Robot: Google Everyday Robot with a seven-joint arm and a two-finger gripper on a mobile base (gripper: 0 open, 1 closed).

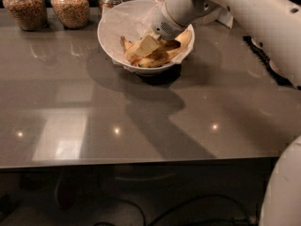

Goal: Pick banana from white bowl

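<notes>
The white bowl point(115, 41), lined with crinkled white paper, stands at the back middle of the grey table. Several yellow bananas lie in it. The plump banana point(185, 38) curves along the bowl's right side. My gripper point(151, 45) reaches down into the bowl from the upper right, its pale fingers point(146, 46) among the bananas at the bowl's middle. The white arm hides part of the bowl's far rim and the top of the bananas.
Several glass jars of grains point(70, 6) stand in a row behind the bowl at the table's back edge. A white card point(225, 18) sits behind the arm. A dark strip point(261, 55) lies at the right. The table's front edge point(141, 161) runs across below.
</notes>
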